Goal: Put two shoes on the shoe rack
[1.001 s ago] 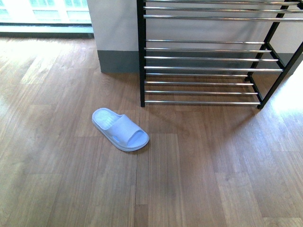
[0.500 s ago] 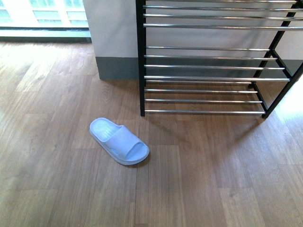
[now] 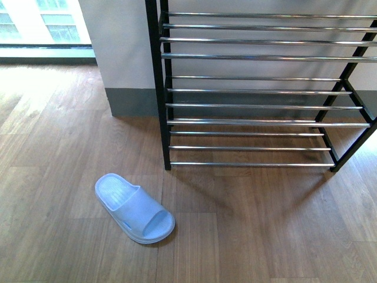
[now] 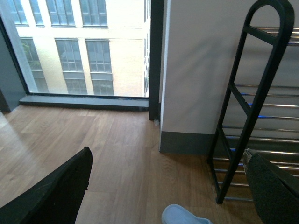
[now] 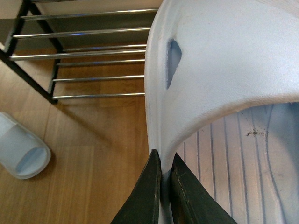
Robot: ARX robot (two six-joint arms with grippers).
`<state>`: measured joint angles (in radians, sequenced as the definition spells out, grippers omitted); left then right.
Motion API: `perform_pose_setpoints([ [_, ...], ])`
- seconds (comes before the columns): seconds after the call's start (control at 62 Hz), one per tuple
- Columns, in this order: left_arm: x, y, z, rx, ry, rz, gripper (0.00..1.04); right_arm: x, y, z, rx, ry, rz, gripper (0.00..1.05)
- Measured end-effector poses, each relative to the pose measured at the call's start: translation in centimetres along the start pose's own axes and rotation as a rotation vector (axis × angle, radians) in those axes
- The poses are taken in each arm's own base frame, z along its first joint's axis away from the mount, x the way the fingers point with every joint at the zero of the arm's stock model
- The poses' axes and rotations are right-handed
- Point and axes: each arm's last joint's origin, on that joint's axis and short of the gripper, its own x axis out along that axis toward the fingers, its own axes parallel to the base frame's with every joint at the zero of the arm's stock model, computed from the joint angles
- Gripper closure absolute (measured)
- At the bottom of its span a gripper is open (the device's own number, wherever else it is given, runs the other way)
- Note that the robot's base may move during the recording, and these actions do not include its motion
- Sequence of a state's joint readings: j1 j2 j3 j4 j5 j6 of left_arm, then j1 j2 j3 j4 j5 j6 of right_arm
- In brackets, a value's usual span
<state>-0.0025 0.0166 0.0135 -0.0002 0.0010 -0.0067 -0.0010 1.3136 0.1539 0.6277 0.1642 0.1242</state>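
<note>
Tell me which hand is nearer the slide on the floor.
Left, probably: the floor slide lies close ahead of the open left hand. The right hand, gripping the other slide, has it off sideways.

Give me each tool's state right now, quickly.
Left tool: open, holding nothing.
Right tool: shut on a pale blue slide, pinching the edge of its strap.

Your front view has shifted over the last second. The shoe rack [image 3: 159, 88] now stands lower and further left in the picture, and more of its chrome rods [image 3: 265, 57] show at the top. The pale blue slide [image 3: 134, 216] has dropped with it toward the near edge of the floor [image 3: 265, 236]. The window [image 3: 41, 23] strip has narrowed.
</note>
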Motion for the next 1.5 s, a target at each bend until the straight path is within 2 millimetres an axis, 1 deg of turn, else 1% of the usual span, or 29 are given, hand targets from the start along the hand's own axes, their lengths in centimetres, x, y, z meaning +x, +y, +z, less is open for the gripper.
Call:
perform_pose_setpoints([
  [0.242, 0.0, 0.0, 0.0, 0.006, 0.007, 0.013, 0.09, 0.0, 0.0, 0.0, 0.0, -0.001, 0.005, 1.03],
  [0.307, 0.2, -0.1, -0.1, 0.074, 0.157, 0.121, 0.09, 0.0, 0.0, 0.0, 0.0, 0.0, 0.008, 1.03],
  [0.355, 0.8, -0.2, 0.0, 0.114, 0.213, 0.159, 0.09, 0.0, 0.0, 0.0, 0.0, 0.0, 0.007, 1.03],
  [0.387, 1.8, -0.4, 0.2, 0.16, 0.253, 0.143, 0.09, 0.0, 0.0, 0.0, 0.0, -0.001, 0.007, 1.03],
  [0.404, 1.9, -0.4, 0.2, 0.164, 0.256, 0.136, 0.09, 0.0, 0.0, 0.0, 0.0, -0.001, 0.007, 1.03],
  [0.533, 5.9, -1.7, 1.0, 0.269, 0.283, -0.039, 0.09, 0.0, 0.0, 0.0, 0.001, 0.0, 0.007, 1.03],
  [0.565, 7.1, -2.1, 0.9, 0.311, 0.29, -0.082, 0.09, 0.0, 0.0, 0.0, 0.0, 0.0, 0.007, 1.03],
  [0.581, 8.3, -2.5, 0.8, 0.354, 0.302, -0.118, 0.09, 0.0, 0.0, 0.0, 0.001, 0.0, 0.007, 1.03],
  [0.613, 10.0, -3.1, 0.4, 0.418, 0.32, -0.17, 0.09, 0.0, 0.0, 0.0, 0.0, 0.0, 0.007, 1.03],
  [0.629, 11.3, -3.5, -0.1, 0.467, 0.345, -0.213, 0.09, 0.0, 0.0, 0.0, 0.0, 0.0, 0.007, 1.03],
  [0.646, 12.2, -3.7, -0.6, 0.494, 0.367, -0.236, 0.09, 0.0, 0.0, 0.0, 0.001, 0.0, 0.007, 1.03],
  [0.694, 13.8, -4.2, -1.9, 0.571, 0.415, -0.29, 0.09, 0.0, 0.0, 0.0, 0.001, 0.0, 0.007, 1.03],
  [0.71, 14.5, -4.5, -2.7, 0.607, 0.445, -0.319, 0.09, 0.0, 0.0, 0.0, 0.0, 0.0, 0.007, 1.03],
  [0.775, 16.4, -5.2, -4.9, 0.709, 0.534, -0.418, 0.09, 0.0, 0.0, 0.0, 0.001, 0.0, 0.007, 1.03],
  [0.872, 19.0, -5.9, -8.1, 0.859, 0.633, -0.519, 0.09, 0.0, 0.0, 0.0, 0.001, 0.0, 0.007, 1.03],
  [0.888, 19.0, -5.9, -8.4, 0.868, 0.641, -0.527, 0.09, 0.0, 0.0, 0.0, 0.001, 0.0, 0.007, 1.03],
  [0.92, 20.4, -6.1, -9.9, 0.955, 0.675, -0.577, 0.09, 0.0, 0.0, 0.0, 0.0, 0.0, 0.007, 1.03],
  [0.936, 20.6, -6.2, -10.2, 0.972, 0.684, -0.589, 0.09, 0.0, 0.0, 0.0, 0.001, 0.0, 0.007, 1.03],
  [1.001, 22.2, -6.2, -12.9, 1.085, 0.744, -0.646, 0.09, 0.0, 0.0, 0.0, 0.001, 0.0, 0.007, 1.03],
  [1.065, 23.2, -6.1, -15.2, 1.169, 0.794, -0.692, 0.09, 0.0, 0.0, 0.0, 0.001, 0.0, 0.007, 1.03],
  [1.081, 23.2, -6.1, -15.2, 1.169, 0.795, -0.692, 0.09, 0.0, 0.0, 0.0, 0.001, 0.0, 0.007, 1.03],
  [1.098, 23.8, -6.1, -16.9, 1.194, 0.823, -0.729, 0.09, 0.0, 0.0, 0.0, 0.001, 0.0, 0.007, 1.03],
  [1.162, 24.6, -6.1, -19.8, 1.211, 0.876, -0.797, 0.09, 0.0, 0.0, 0.0, 0.001, 0.0, 0.007, 1.03],
  [1.194, 24.8, -6.1, -20.8, 1.221, 0.889, -0.822, 0.09, 0.0, 0.0, 0.0, 0.001, 0.0, 0.007, 1.03],
  [1.388, 25.6, -6.1, -25.5, 1.223, 0.978, -0.937, 0.09, 0.0, 0.0, 0.0, 0.001, 0.0, 0.007, 1.03],
  [1.42, 25.8, -6.0, -26.1, 1.225, 0.996, -0.939, 0.09, 0.0, 0.0, 0.0, 0.001, 0.0, 0.007, 1.03],
  [1.501, 26.0, -6.0, -27.1, 1.235, 1.066, -0.957, 0.09, 0.0, 0.0, 0.0, 0.001, 0.0, 0.007, 1.03],
])
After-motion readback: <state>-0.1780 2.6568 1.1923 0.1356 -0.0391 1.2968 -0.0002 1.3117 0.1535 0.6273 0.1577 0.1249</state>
